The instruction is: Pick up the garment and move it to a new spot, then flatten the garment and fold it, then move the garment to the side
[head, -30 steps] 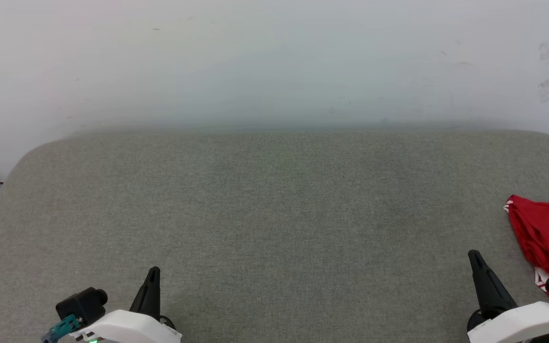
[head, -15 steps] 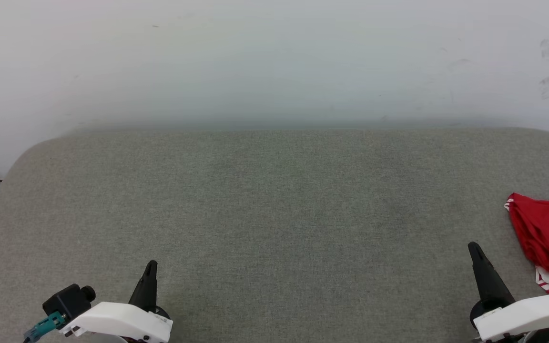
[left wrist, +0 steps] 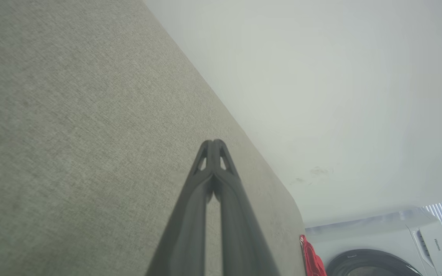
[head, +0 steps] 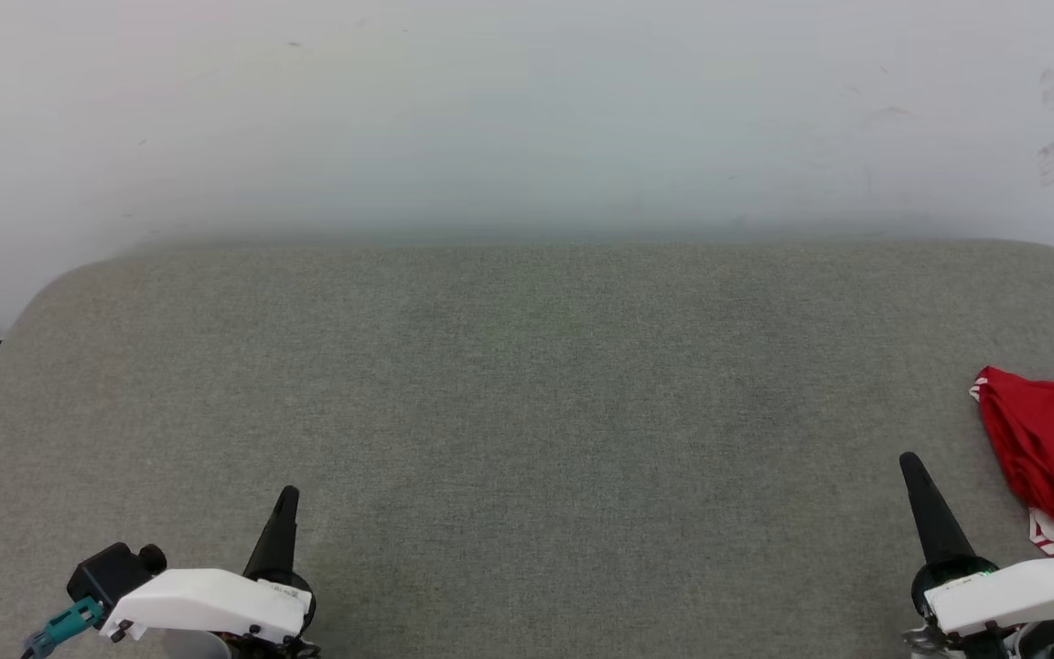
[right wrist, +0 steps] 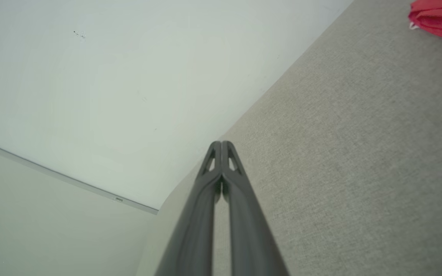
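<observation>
The garment (head: pixel 1053 448) is a bunched red piece with a white striped hem, lying at the right edge of the grey padded table (head: pixel 527 384). It also shows as a red strip in the left wrist view (left wrist: pixel 312 258) and at the top right corner of the right wrist view (right wrist: pixel 439 17). My right gripper (head: pixel 909 462) is shut and holds nothing, a little to the left of the garment and apart from it. My left gripper (head: pixel 286 497) is shut and holds nothing near the table's front left. In both wrist views the fingertips touch, the left gripper (left wrist: pixel 213 142) and the right gripper (right wrist: pixel 221 143).
A pale wall (head: pixel 527 119) stands right behind the table's far edge. A white washing machine (left wrist: pixel 382 245) stands beyond the table's right end. The wide middle of the grey table lies between my two arms.
Both grippers have shifted slightly up in the head view and their wrists have rolled flatter. The garment has not moved on the table.
</observation>
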{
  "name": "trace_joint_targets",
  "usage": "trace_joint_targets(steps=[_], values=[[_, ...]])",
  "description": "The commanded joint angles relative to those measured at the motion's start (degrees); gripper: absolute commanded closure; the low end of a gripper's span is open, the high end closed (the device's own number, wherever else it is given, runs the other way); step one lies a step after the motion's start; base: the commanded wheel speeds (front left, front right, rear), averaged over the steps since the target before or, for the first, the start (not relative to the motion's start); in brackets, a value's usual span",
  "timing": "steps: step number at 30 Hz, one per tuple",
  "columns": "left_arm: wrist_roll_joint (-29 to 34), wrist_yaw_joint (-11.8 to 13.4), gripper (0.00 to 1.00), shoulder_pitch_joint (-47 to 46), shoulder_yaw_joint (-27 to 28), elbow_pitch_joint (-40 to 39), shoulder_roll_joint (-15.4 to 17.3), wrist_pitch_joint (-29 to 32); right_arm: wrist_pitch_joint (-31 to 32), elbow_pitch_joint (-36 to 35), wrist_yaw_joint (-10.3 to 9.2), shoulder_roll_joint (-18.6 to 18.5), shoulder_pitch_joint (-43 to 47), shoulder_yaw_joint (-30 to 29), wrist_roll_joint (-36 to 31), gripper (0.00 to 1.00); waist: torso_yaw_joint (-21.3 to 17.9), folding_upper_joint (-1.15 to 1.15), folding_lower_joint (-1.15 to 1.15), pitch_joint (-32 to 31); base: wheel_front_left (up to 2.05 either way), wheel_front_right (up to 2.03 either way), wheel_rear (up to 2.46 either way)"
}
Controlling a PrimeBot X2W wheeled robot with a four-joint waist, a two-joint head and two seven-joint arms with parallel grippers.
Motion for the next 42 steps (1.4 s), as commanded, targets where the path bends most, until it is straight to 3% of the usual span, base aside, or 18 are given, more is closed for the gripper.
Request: trace_joint_targets(steps=[1,42], values=[[-0.9,-0.5,1.0,-1.6,0.6,-0.4,-0.1,0.3,0.2,-0.3,0.0,0.1,-1.6,-0.1,1.2,1.0,0.0,0.0,0.0,0.0,0.0,0.0,0.0],[-19.3,-4.9,1.0,-3.9,7.2,0.9,-3.5,6.1,1.3,4.5,-0.01,0.3,-5.4,-0.5,23.6,1.0,-0.1,0.0,0.0,1.3,0.0,0.0,0.0]])
